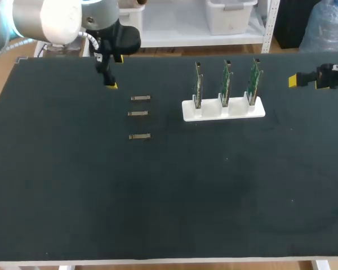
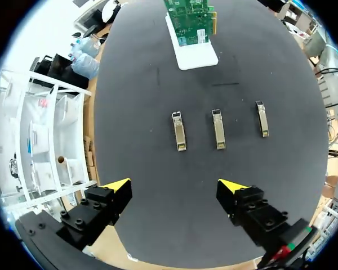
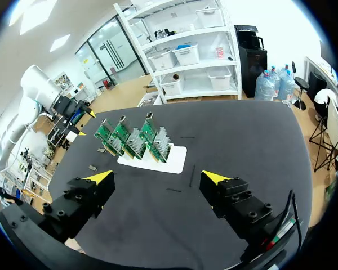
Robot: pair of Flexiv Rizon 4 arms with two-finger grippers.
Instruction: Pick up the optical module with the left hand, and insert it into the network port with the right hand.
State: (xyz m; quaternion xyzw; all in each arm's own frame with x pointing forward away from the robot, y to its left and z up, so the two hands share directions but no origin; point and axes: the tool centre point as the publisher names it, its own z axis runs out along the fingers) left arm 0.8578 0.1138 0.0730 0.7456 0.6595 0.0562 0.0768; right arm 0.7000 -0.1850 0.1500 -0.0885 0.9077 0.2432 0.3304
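Three small metal optical modules lie in a column on the black table: the far one (image 1: 140, 98), the middle one (image 1: 138, 113) and the near one (image 1: 139, 136). In the left wrist view they lie side by side ahead of the fingers (image 2: 179, 131) (image 2: 218, 129) (image 2: 262, 118). My left gripper (image 1: 114, 72) (image 2: 174, 187) hangs open above the table's far left, just short of the modules, holding nothing. Three upright green network cards (image 1: 226, 83) (image 3: 129, 138) stand in a white holder (image 1: 223, 109) (image 3: 170, 159). My right gripper (image 1: 296, 80) (image 3: 158, 178) is open and empty at the far right, apart from the cards.
The white holder (image 2: 192, 54) with a green card (image 2: 188, 11) lies beyond the modules as the left wrist sees them. The table's far edge runs close behind both grippers. Black mat (image 1: 169, 202) covers the near half of the table.
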